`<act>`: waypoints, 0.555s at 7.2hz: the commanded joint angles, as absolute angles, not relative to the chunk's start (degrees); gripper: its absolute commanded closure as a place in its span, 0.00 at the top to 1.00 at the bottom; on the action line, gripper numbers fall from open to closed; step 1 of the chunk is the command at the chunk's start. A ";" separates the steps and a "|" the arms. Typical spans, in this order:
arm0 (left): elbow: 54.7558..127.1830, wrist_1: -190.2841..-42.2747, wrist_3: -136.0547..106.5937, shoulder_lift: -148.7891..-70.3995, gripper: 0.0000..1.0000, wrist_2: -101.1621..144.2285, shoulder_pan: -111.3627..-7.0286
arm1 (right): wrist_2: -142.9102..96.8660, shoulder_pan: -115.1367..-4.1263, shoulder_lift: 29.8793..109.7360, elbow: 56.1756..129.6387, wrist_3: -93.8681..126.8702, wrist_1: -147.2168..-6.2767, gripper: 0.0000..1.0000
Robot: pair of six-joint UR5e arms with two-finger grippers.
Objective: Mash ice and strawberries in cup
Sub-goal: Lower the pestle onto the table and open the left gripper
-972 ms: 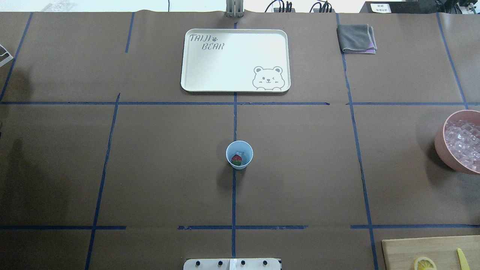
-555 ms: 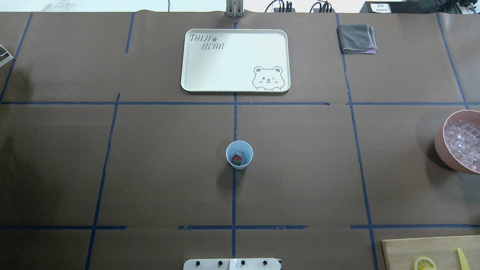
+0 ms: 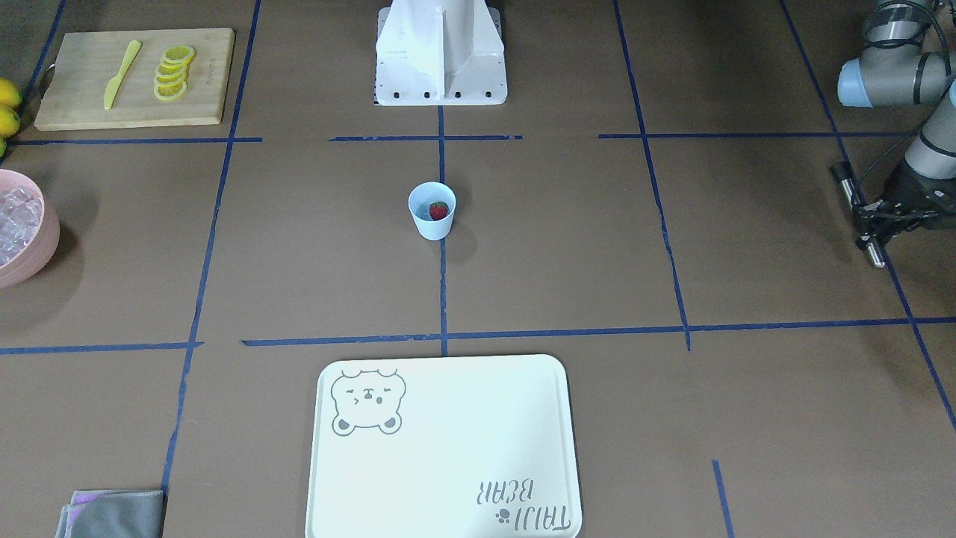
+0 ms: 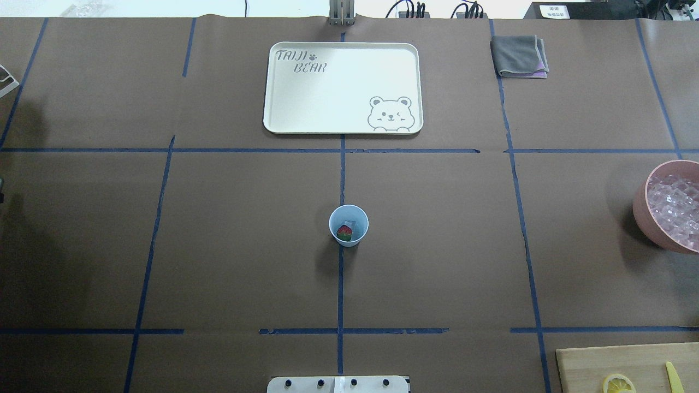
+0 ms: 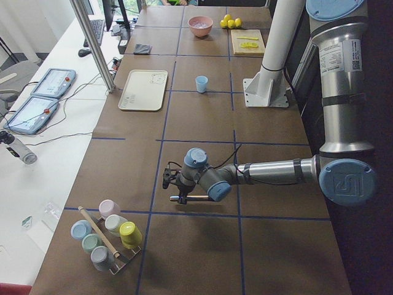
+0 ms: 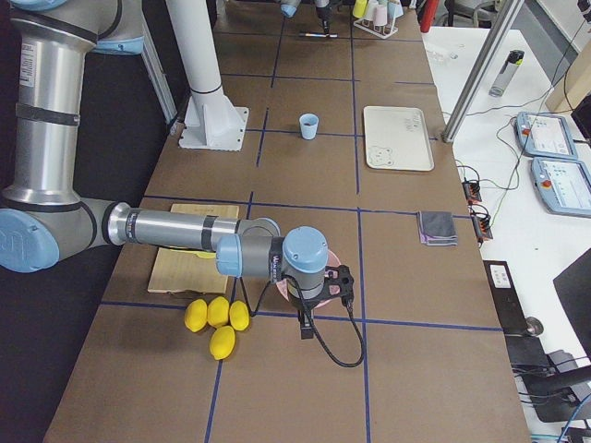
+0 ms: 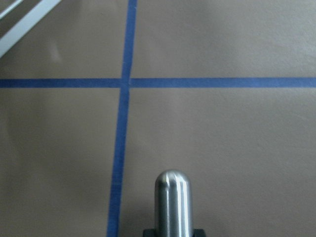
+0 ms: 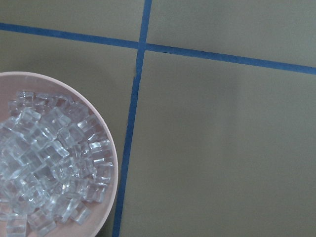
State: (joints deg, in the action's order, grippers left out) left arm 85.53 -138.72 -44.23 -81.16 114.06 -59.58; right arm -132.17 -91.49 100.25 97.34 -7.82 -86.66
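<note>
The light blue cup point(image 4: 348, 225) stands upright at the table's middle, and it is also in the front view point(image 3: 432, 211). Inside it lie a red strawberry point(image 4: 344, 233) and a piece of ice point(image 4: 351, 223). More ice point(image 8: 49, 163) fills the pink bowl point(image 4: 640, 218) at the table's right edge. My left gripper point(image 3: 866, 220) is far off to the cup's left, shut on a metal rod point(image 3: 851, 194) whose rounded tip point(image 7: 172, 202) hangs over bare table. My right gripper point(image 6: 319, 293) hangs beside the pink bowl; it is wide open.
A white bear tray point(image 4: 343, 87) lies beyond the cup, with a grey cloth point(image 4: 519, 54) at the far right. A cutting board point(image 3: 134, 78) carries lemon slices point(image 3: 172, 72) and a yellow knife point(image 3: 122, 73). Whole lemons point(image 6: 214, 318) lie near it. A rack of cups point(image 5: 107, 236) stands at the left end.
The shadow at the table's left edge has shifted slightly. The cup, its contents and the pink bowl have not moved.
</note>
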 commanded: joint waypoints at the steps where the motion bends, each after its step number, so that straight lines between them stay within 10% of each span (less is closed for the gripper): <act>1: 85.43 -138.69 -44.12 -81.38 0.32 113.99 -57.84 | -131.93 -91.49 100.37 97.29 -7.82 -86.75 1.00; 2: 85.52 -138.69 -44.12 -81.39 0.92 113.99 -57.83 | -131.92 -91.49 100.37 97.29 -7.82 -86.66 1.00; 4: 85.52 -138.69 -43.60 -81.39 1.00 113.99 -57.83 | -131.92 -91.49 100.37 97.38 -7.82 -86.66 1.00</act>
